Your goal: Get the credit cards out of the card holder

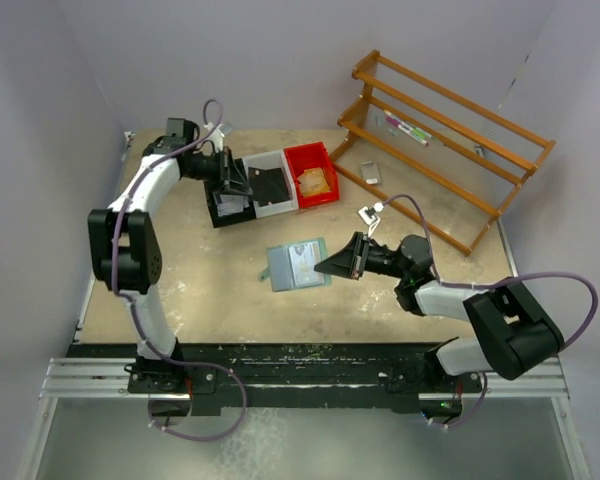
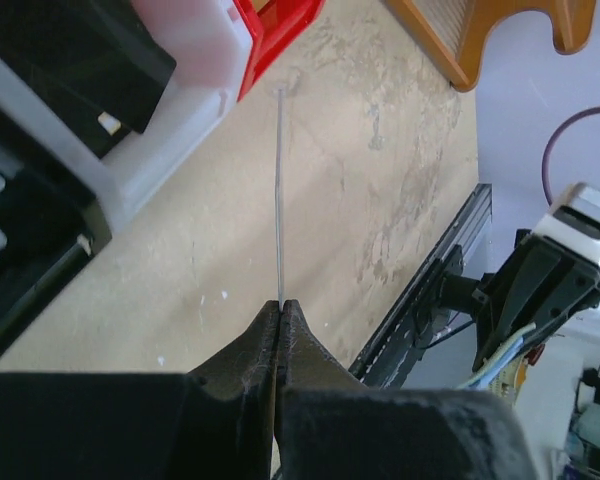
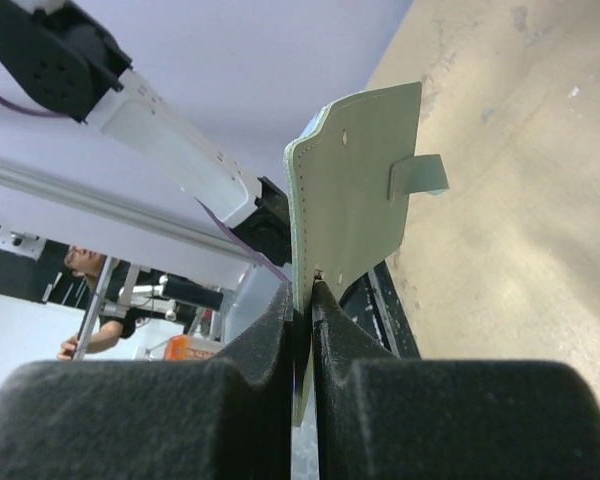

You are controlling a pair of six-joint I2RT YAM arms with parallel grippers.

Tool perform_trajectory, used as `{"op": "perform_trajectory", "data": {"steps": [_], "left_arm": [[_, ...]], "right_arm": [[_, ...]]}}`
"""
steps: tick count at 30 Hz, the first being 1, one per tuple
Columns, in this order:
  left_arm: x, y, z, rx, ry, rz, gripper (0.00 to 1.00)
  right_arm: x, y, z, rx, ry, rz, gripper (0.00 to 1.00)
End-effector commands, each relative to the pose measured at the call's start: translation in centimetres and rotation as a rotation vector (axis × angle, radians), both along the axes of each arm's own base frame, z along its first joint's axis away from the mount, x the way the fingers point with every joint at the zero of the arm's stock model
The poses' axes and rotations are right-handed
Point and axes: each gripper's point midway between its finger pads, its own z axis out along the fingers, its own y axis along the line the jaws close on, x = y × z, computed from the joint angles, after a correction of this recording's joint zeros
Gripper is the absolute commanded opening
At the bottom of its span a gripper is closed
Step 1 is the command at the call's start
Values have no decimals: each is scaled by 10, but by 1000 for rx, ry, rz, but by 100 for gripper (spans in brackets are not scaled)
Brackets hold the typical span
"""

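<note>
The pale mint-green card holder (image 1: 298,264) is held open above mid-table, clear pocket pages facing up. My right gripper (image 1: 332,265) is shut on its right edge. In the right wrist view the cover (image 3: 365,190) stands edge-up between my closed fingers (image 3: 305,285), its snap tab (image 3: 420,175) sticking out. My left gripper (image 1: 234,192) is at the back left over the bins. It is shut (image 2: 280,303) on a thin credit card (image 2: 279,190) seen edge-on as a pale line. A printed card remains in the holder.
A black bin (image 1: 220,212), a grey-white bin (image 1: 272,192) and a red bin (image 1: 313,160) with a tan item stand in a row at the back. A wooden rack (image 1: 440,140) fills the back right. A small silver device (image 1: 370,172) lies beside it.
</note>
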Motion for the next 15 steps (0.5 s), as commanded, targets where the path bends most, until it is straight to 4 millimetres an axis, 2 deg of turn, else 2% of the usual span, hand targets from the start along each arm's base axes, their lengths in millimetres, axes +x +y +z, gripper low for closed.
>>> {"op": "perform_trajectory", "data": {"steps": [1,5,8,11,14,15], "left_arm": [[39,-25,7,-44,-54,-31,0],[61,-36,-16,-30,-36,-39,0],[73,-36,-38,6,-9,-22,0],[79,-32,-56,49,6,-7,26],[83,-25,-63,105,-3,10,35],[83,-23,-63,120,-10,10,41]], "right_arm": [[1,-1,-1,-29,-76,-13,0],[7,0,-8,-46,-68,-30,0],[8,1,-6,-27,-63,-31,0],[14,4,-5,-17,-48,-39,0],[20,7,-7,-17,-45,-38,0],[22,9,-7,-16,-44,-35,0]]}}
